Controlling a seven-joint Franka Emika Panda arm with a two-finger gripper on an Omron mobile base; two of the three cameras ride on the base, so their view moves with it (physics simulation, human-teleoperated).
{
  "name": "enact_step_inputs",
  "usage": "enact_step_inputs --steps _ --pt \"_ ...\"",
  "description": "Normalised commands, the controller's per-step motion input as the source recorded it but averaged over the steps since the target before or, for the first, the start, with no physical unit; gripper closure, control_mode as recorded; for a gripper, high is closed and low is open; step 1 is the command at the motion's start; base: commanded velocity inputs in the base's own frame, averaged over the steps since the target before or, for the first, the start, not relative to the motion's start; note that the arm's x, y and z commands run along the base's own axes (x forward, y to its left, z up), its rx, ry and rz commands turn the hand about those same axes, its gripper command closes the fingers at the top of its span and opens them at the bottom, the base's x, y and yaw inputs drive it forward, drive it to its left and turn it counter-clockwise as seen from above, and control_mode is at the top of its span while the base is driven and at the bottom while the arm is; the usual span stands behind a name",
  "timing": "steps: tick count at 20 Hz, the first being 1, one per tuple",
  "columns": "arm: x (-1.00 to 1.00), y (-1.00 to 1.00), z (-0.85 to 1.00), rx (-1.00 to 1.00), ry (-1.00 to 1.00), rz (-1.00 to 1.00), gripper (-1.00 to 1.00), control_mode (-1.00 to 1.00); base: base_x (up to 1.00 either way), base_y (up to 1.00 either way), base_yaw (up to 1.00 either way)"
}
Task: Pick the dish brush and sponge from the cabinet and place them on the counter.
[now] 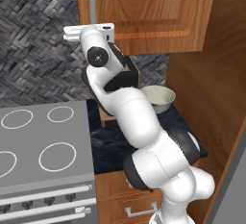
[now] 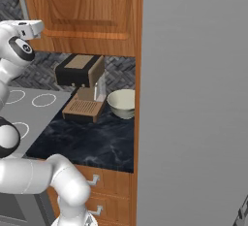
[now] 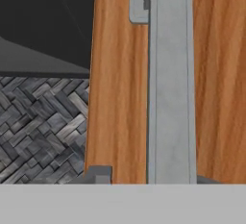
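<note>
Grey handle (image 3: 171, 83) sits between the fingers (image 3: 98, 175), whose grip is unclear.

Even flat rendered light, soft shadows, slightly blurry close-up

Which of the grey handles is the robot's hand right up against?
The tall upright bar handle on the wall cabinet door; the drawer handles sit low under the counter.

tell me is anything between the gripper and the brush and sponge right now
Yes: the cabinet door is closed, so whatever is inside stays hidden. The gripper sits at the door's grey bar handle. On the counter, a bowl and small appliances take some space.
</note>
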Motion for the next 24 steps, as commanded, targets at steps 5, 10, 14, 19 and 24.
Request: enact_step_inputs --steps 5,10,14,19,24 --pt "0.0 0.0 0.0 0.0 0.0 0.0 1.0 -1.0 0.0 0.0 0.0" --pt "0.0 0.0 0.05 0.0 -0.01 0.0 1.0 -1.0 0.0 0.0 0.0" --pt "0.0 0.0 0.26 0.0 -0.01 0.0 1.0 -1.0 0.0 0.0 0.0" --pt "0.0 0.0 0.32 0.0 0.0 -0.02 1.0 -1.0 0.0 0.0 0.0" --pt "-0.01 0.0 0.29 -0.01 0.04 -0.05 1.0 -1.0 0.0 0.0 0.0"
